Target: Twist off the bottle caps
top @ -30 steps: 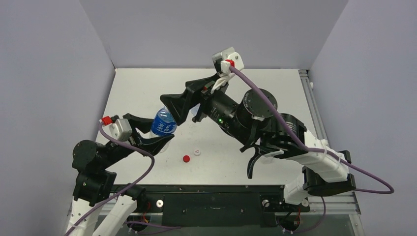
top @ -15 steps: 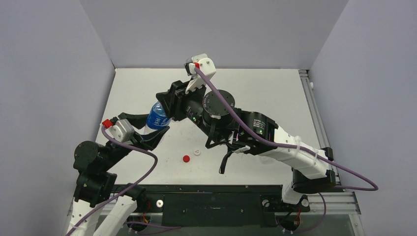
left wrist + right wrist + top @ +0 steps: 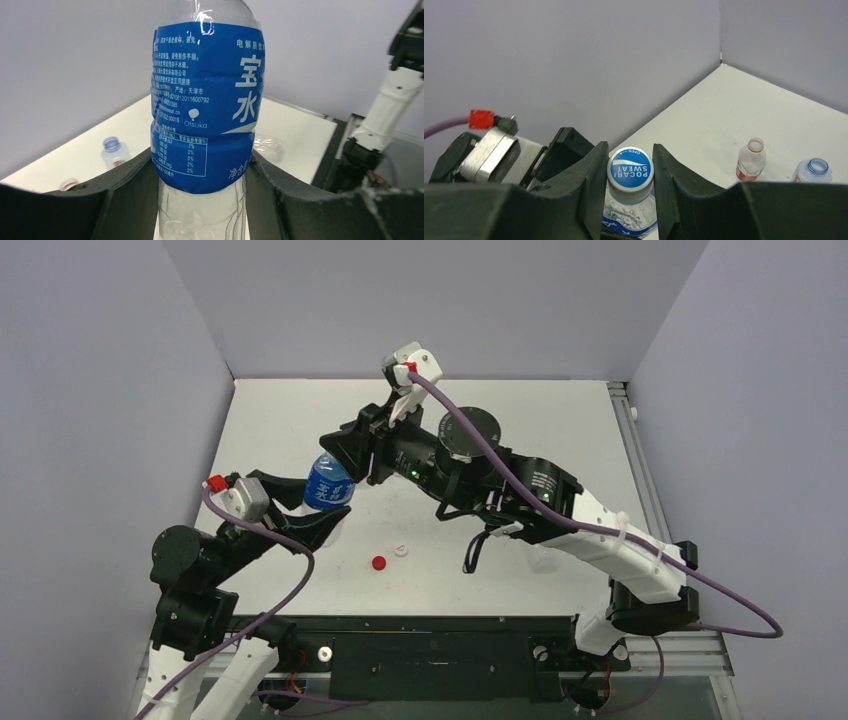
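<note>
My left gripper (image 3: pixel 325 502) is shut on a clear bottle with a blue label (image 3: pixel 328 485), held above the left part of the table. In the left wrist view the fingers press the bottle (image 3: pixel 205 115) from both sides at the label's lower edge, around my left gripper (image 3: pixel 200 200). My right gripper (image 3: pixel 630 159) is shut on the bottle's blue cap (image 3: pixel 629 171), which sits on the neck. From above, the right gripper (image 3: pixel 347 453) hides that cap. A loose red cap (image 3: pixel 378 563) and a white cap (image 3: pixel 401 550) lie on the table.
Two small open bottles stand on the table, one with a red neck ring (image 3: pixel 751 160) and one with a blue neck ring (image 3: pixel 813 171). Purple walls close in the white table (image 3: pixel 560 410) at the back and on both sides.
The right gripper, open beside the bottle a second ago, has shut on the blue cap. Since then the right wrist has turned and the bottle has hardly moved. The left grip is unchanged.
</note>
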{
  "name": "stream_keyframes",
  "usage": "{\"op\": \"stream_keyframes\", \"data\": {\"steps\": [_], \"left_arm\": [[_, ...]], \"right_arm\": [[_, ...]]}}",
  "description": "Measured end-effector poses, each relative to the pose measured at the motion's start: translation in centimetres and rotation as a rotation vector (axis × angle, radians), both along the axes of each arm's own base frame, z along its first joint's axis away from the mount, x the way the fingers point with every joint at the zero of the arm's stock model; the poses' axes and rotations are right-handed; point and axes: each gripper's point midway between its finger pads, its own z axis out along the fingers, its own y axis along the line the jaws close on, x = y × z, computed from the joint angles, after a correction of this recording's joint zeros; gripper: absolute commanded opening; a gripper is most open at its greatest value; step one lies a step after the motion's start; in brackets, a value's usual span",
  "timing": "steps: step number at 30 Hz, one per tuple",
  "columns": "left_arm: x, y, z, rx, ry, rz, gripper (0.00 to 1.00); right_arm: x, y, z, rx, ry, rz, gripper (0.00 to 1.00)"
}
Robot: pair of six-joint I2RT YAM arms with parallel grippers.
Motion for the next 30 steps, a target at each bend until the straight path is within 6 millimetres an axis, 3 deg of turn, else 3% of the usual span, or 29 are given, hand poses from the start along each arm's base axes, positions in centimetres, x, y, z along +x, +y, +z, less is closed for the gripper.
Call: {"op": "stream_keyframes", "data": {"steps": [8, 15, 16, 17, 21, 23, 30], "left_arm": [[-5.7, -3.1, 2.0, -0.096, 0.113, -0.365, 0.12], [-9.0, -3.6, 3.4, -0.103, 0.164, -0.533, 0.12], [-9.2, -3.6, 3.5, -0.101, 0.165, -0.539, 0.12], [-9.3, -3.6, 3.4, -0.098, 0.165, -0.546, 0.12], [-9.3, -3.6, 3.3, -0.096, 0.171, -0.546, 0.11], [-9.0, -3.6, 3.2, -0.097, 0.172, -0.532, 0.11], [-7.2, -3.4, 2.8, -0.090, 0.140, -0.435, 0.10]], "right_arm": [[-5.9, -3.2, 1.7, 0.031, -0.143, 0.403, 0.00], [-9.5, -5.3, 2.6, 0.088, -0.209, 0.640, 0.00], [-9.7, -5.3, 2.6, 0.090, -0.212, 0.653, 0.06], [-9.8, -5.3, 2.6, 0.090, -0.213, 0.659, 0.24], [-9.4, -5.3, 2.5, 0.082, -0.198, 0.634, 0.66], [-8.9, -5.3, 2.6, 0.077, -0.186, 0.587, 0.75], [-7.5, -5.1, 4.8, 0.087, -0.174, 0.372, 0.80]]}}
